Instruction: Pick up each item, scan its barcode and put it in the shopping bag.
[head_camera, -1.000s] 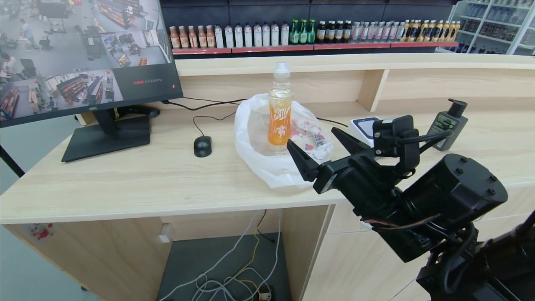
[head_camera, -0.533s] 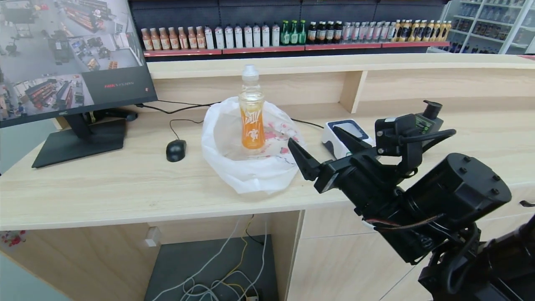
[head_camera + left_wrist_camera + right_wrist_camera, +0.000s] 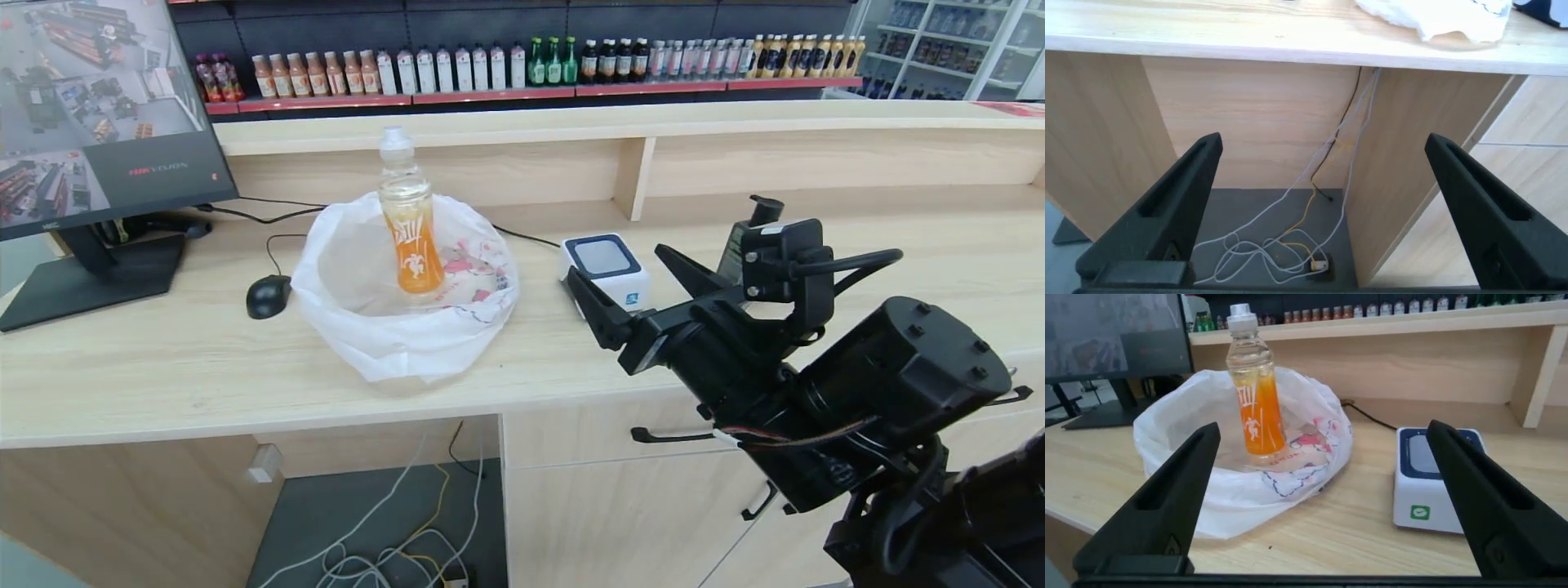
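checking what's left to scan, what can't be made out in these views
- Dark pump bottle: head view, mostly hidden behind the right arm.
- Drink bottle: head and right wrist views, base visible inside the open bag; label print too small.
- Monitor: head view, cut by the left edge.

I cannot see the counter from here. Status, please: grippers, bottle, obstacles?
Right gripper open, empty, facing bag and scanner. Left gripper open, empty, low, facing under counter. Bottle upright in bag. Pump bottle beyond right gripper, partly hidden.
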### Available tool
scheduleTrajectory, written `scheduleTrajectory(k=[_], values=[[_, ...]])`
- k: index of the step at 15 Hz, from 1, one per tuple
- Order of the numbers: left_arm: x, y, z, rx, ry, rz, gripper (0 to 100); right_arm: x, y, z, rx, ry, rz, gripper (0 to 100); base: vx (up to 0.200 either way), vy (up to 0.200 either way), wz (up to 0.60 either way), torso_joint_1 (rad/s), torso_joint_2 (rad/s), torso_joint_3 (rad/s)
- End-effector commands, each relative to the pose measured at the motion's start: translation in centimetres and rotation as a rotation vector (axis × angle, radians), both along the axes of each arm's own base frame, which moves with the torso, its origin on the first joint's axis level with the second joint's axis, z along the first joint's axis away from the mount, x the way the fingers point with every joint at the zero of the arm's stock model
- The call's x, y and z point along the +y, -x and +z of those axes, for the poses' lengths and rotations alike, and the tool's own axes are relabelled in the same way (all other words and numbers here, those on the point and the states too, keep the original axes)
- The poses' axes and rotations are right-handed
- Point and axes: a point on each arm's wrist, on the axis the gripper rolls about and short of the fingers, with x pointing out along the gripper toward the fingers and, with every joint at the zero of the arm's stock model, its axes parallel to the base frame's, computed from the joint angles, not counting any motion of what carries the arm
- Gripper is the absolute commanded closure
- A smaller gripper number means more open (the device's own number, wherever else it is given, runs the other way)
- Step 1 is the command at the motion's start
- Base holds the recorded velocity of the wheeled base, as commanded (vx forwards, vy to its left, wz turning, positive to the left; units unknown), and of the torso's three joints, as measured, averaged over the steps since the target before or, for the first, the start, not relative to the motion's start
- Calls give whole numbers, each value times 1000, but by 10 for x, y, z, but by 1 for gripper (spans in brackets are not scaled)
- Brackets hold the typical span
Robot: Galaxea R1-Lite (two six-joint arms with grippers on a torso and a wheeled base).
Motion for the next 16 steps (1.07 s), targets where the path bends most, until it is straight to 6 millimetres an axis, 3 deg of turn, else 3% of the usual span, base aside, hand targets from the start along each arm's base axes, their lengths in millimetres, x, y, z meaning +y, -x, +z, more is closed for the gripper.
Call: scheduleTrajectory(k=[1,16], values=[[0,0,0,0,1,1,0,-6,-1,4,-8,-13,-26,0,0,-200,0,2,2,2],[0,0,0,0,-1,1,0,-27,2,-5,34,18,-74,0,0,-187,0,1,3,2]])
